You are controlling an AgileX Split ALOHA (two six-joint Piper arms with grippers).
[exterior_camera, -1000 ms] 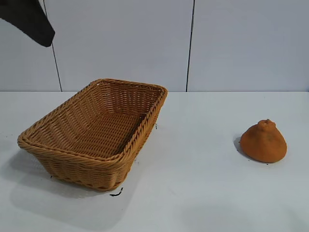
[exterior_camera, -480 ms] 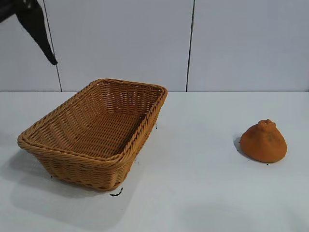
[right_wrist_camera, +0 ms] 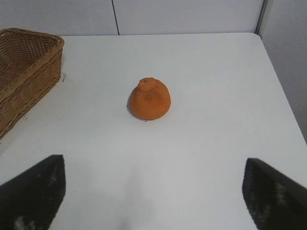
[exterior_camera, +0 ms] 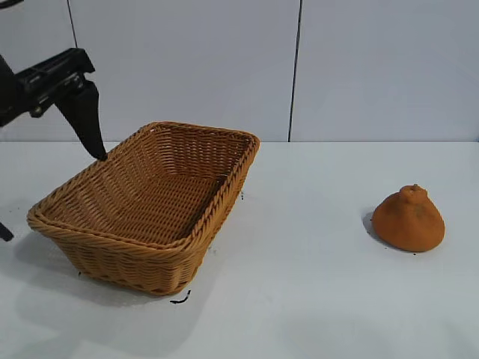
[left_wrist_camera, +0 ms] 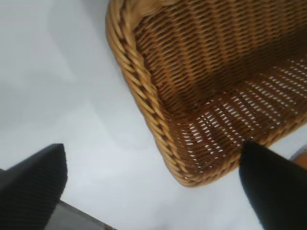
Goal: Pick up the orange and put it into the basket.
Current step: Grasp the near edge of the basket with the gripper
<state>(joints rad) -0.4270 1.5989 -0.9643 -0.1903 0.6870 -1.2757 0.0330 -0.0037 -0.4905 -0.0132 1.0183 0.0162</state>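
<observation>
From outside, I see the orange (exterior_camera: 409, 219) on the white bench (exterior_camera: 299, 284), far from the basket (exterior_camera: 150, 206). My left claw (exterior_camera: 52, 187) hangs spread wide by the basket's far-left rim. My right claw (right_wrist_camera: 153, 191) camera shows spread fingers, the orange ahead.

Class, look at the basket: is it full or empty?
Empty. The basket shows only bare weave inside, and the orange sits apart on the table.
</observation>
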